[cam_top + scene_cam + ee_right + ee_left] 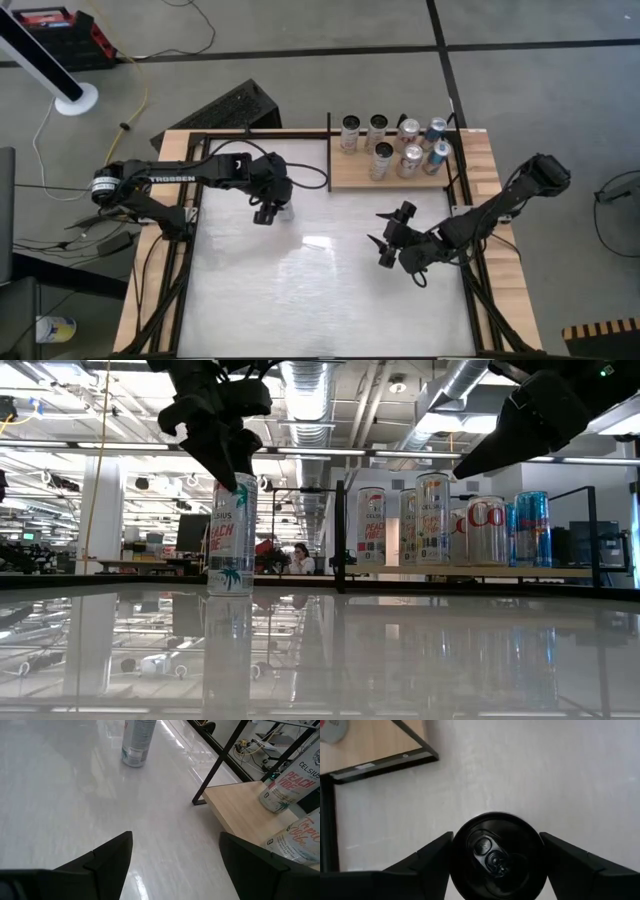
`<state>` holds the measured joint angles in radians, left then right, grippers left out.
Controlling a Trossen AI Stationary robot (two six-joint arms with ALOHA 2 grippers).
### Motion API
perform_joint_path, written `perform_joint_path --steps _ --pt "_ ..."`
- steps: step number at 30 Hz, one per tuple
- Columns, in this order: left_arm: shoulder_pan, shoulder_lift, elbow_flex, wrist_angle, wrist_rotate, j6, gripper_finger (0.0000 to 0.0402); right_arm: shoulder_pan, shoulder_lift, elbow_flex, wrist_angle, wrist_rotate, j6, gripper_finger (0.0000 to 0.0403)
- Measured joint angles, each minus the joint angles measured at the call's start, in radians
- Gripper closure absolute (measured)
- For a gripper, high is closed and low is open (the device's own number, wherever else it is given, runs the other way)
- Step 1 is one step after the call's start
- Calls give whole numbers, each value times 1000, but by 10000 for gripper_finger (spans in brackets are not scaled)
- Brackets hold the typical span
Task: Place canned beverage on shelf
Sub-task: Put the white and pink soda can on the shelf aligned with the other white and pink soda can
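1. Your left gripper hangs over the white desk, directly above a slim can that stands upright on the desk, well apart from the shelf.
2. In the left wrist view the can's dark top sits between the two fingers; the jaws straddle it, one on each side, but you cannot tell whether they press on it.
3. The can's body shows pale, with pink lettering and a green palm print.
4. The shelf lies at the desk's far right corner and carries seven upright cans in two rows.
5. Your right gripper hovers over the desk nearer the shelf, its jaws apart and holding nothing.
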<state>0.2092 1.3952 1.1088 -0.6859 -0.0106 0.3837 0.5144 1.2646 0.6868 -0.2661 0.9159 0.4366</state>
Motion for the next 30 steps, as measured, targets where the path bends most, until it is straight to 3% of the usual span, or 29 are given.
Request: perform_joint_path --steps 4,13,20,30 --pt "0 0 0 0 -7 -78 157 0 0 0 2 0 0 81" --pt "0 1 29 -22 -82 -512 144 0 0 0 6 0 0 81" --pt "0 1 38 -18 -208 -713 147 0 0 0 9 0 0 81" --pt "-23 1 38 -14 -236 -680 147 0 0 0 9 1 0 81"
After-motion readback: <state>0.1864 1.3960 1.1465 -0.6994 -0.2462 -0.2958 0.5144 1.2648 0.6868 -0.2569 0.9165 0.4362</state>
